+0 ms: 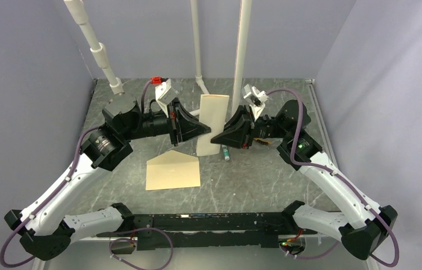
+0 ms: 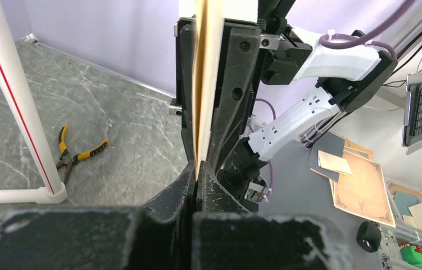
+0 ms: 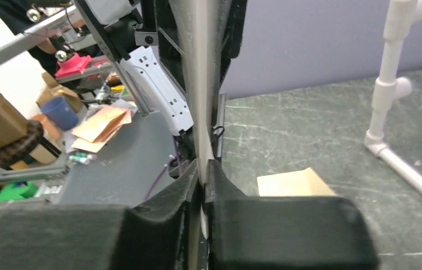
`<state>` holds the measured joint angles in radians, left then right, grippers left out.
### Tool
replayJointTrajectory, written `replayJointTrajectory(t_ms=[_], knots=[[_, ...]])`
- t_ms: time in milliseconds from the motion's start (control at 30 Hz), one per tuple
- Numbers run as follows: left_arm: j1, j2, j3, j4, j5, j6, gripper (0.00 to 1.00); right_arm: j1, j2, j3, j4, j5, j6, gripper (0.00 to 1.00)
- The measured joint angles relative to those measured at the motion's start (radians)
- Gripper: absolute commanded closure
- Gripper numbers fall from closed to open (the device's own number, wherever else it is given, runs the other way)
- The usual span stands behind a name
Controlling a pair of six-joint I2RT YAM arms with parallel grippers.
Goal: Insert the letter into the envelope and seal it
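1. Bench [image 1: 253, 185]: grey marbled top that carries everything. The working zone is its middle, where both arms meet.
2. Left arm [image 1: 73, 174]: rises from the near-left corner with the elbow bowed outward and the forearm swung inward and level.
   - The left gripper [image 2: 197, 177] is clamped flat on one edge of the letter.
3. Right arm [image 1: 332, 180]: mirror pose from the near-right corner.
   - The right gripper [image 3: 203, 174] points at its partner.
   - Its jaws are drawn in on the same sheet, which runs edge-on between them.
   - The pinch looks closed, though how firm it is cannot be told.
4. PVC pipe frame [image 1: 241, 50]: white uprights along the far edge, not involved.
5. Envelope [image 1: 173, 171]: plain tan, lying flat left of the bench's centre toward the near edge, just below the left gripper.
   - The triangular flap seems open and points at the far edge.
   - It is left unheld, probably as the waiting target.
6. Letter [image 1: 214, 109]: pale sheet held upright above the bench's middle, apart from the envelope and not yet inserted.
   - The two-sided hold is probably a hand-over or squaring-up before insertion.
7. Pliers [image 2: 79, 154]: yellow-handled, lying on the bench beside a pipe foot, idle.
8. Small teal-tipped stick [image 1: 226, 153]: on the bench beneath the letter's lower edge, kind unclear
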<state>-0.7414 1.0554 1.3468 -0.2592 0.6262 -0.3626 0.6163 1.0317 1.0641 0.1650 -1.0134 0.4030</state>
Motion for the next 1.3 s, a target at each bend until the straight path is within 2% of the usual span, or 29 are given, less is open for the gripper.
replayJointTrajectory(t_ms=[67, 100, 167, 233, 300, 367, 400, 567, 600, 633, 767, 867, 900, 933, 1067, 1100, 1167, 1233, 1300], knots=[[0.0, -0.009, -0.013, 0.02, -0.008, -0.003, 0.97, 0.0, 0.008, 0.0, -0.006, 0.0, -0.007, 1.0], [0.0, -0.013, -0.02, 0.025, -0.013, -0.005, 0.91, 0.0, 0.01, 0.0, -0.007, 0.0, -0.008, 1.0], [0.0, -0.017, -0.03, 0.035, -0.019, -0.01, 0.67, 0.0, 0.01, 0.0, -0.011, 0.0, -0.011, 1.0], [0.0, -0.018, -0.032, 0.043, -0.024, -0.012, 0.56, 0.0, 0.01, -0.001, -0.016, -0.005, -0.017, 1.0], [0.0, -0.018, -0.032, 0.05, -0.027, -0.016, 0.54, 0.0, 0.01, -0.005, -0.024, -0.013, -0.021, 1.0], [0.0, -0.017, -0.032, 0.055, -0.029, -0.019, 0.55, 0.0, 0.01, -0.009, -0.036, -0.02, -0.027, 1.0], [0.0, -0.015, -0.032, 0.056, -0.029, -0.02, 0.59, 0.0, 0.01, -0.011, -0.044, -0.026, -0.031, 1.0], [0.0, 0.008, -0.032, 0.06, -0.03, -0.024, 0.95, 0.0, 0.012, -0.012, -0.066, -0.049, -0.047, 1.0], [0.0, 0.013, -0.032, 0.06, -0.031, -0.024, 0.97, 0.0, 0.012, -0.013, -0.072, -0.05, -0.052, 1.0], [0.0, 0.016, -0.032, 0.059, -0.032, -0.024, 0.97, 0.0, 0.013, -0.013, -0.08, -0.05, -0.057, 1.0], [0.0, 0.018, -0.032, 0.051, -0.055, -0.022, 0.98, -0.001, 0.015, -0.013, -0.105, -0.042, -0.079, 0.81], [-0.003, 0.015, -0.034, 0.055, -0.099, -0.025, 0.98, 0.0, 0.015, -0.025, -0.124, -0.041, -0.096, 0.86], [-0.003, 0.013, -0.035, 0.056, -0.118, -0.025, 0.98, 0.0, 0.015, -0.034, -0.133, -0.042, -0.103, 0.9], [-0.003, 0.01, -0.037, 0.058, -0.137, -0.026, 0.98, 0.0, 0.015, -0.045, -0.145, -0.044, -0.111, 1.0], [-0.006, -0.009, -0.062, 0.051, -0.185, -0.025, 0.98, 0.0, 0.015, -0.073, -0.194, -0.042, -0.145, 1.0], [-0.008, -0.01, -0.064, 0.048, -0.188, -0.024, 0.97, 0.0, 0.014, -0.074, -0.203, -0.042, -0.153, 0.95], [-0.008, -0.009, -0.064, 0.04, -0.188, -0.022, 0.98, 0.0, 0.011, -0.073, -0.217, -0.04, -0.17, 0.69], [-0.008, -0.009, -0.064, 0.038, -0.186, -0.014, 0.97, 0.001, 0.009, -0.073, -0.246, -0.039, -0.179, 0.48], [-0.005, -0.011, -0.062, 0.037, -0.172, 0.009, 0.98, 0.002, 0.006, -0.072, -0.268, -0.025, -0.188, 0.38]])
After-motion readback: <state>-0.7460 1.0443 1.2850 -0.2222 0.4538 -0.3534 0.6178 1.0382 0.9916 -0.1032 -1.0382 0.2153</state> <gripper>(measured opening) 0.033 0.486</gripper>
